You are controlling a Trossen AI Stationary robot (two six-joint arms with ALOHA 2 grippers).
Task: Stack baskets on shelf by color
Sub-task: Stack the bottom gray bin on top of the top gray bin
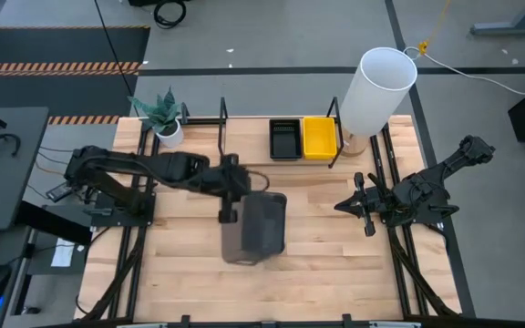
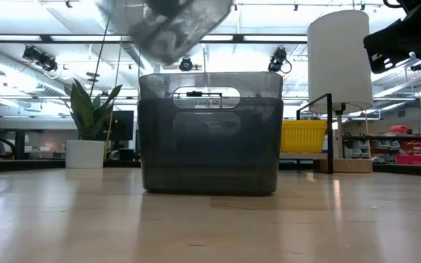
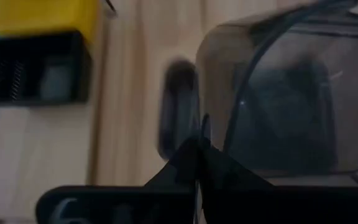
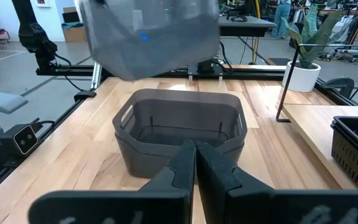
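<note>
My left gripper (image 1: 229, 210) is shut on a smoky-grey basket (image 1: 265, 217) held in the air. That basket shows blurred and tilted at the top of the low view (image 2: 168, 25) and of the right wrist view (image 4: 151, 34). A second grey basket (image 2: 210, 131) stands upright on its base on the table below it. A black basket (image 1: 285, 138) and a yellow basket (image 1: 319, 137) sit side by side on the shelf (image 1: 244, 123) at the far edge. My right gripper (image 1: 365, 208) waits shut over the table's right side, touching nothing. My left gripper pinches the lifted grey basket by the rim of its wall (image 3: 211, 134) between its two fingers (image 3: 188, 158), coming from the table's left side. The basket is clear of the table, tilted, above the second grey basket.
A tall white cylinder (image 1: 376, 91) stands at the shelf's right end, next to the yellow basket. A potted plant (image 1: 165, 118) sits at the far left corner. Bare wood lies to the near side and between the grey baskets and my right gripper.
</note>
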